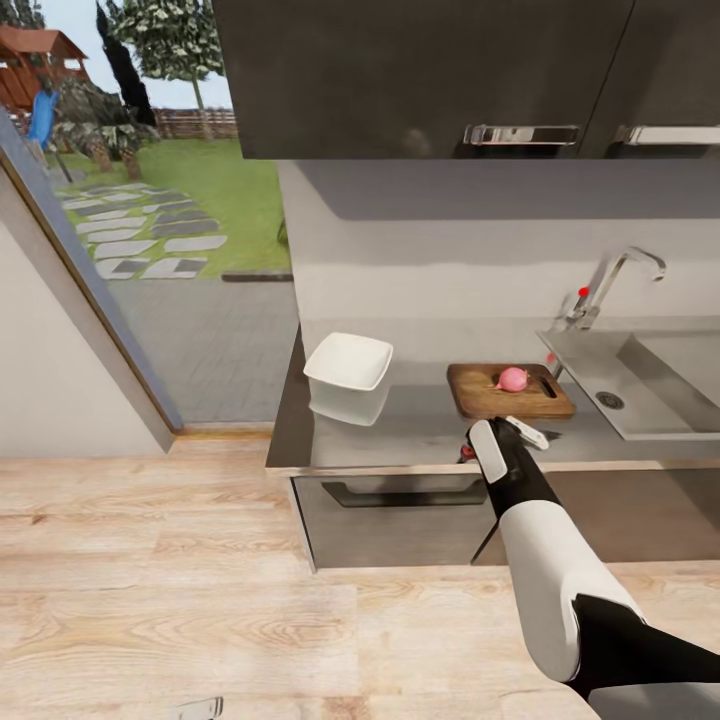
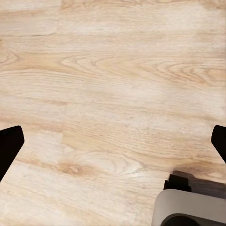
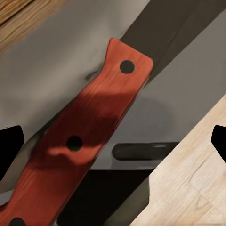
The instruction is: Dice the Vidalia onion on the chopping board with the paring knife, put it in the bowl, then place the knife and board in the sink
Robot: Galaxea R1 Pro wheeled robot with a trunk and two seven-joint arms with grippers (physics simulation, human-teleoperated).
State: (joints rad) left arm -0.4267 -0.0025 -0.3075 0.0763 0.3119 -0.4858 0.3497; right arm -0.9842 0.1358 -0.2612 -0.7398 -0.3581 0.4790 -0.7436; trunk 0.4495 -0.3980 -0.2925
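Head view: my right gripper (image 1: 512, 432) hangs over the front edge of the smooth grey countertop (image 1: 420, 425), lower centre of the frame, just below the brown wooden chopping board (image 1: 509, 391). The pink Vidalia onion (image 1: 513, 378) sits on the board; the squarish white bowl (image 1: 348, 370) stands to its left, the steel sink (image 1: 640, 385) at right.

Left wrist view: my left gripper (image 2: 113, 141) is spread wide, dark tips at both frame edges, over pale grained plank floor (image 2: 113, 84).

Right wrist view: the paring knife (image 3: 82, 141) shows its red riveted handle running diagonally between my wide-open tips. I judge I should centre on the handle, lower squarely, then close firmly so the slim handle doesn't twist
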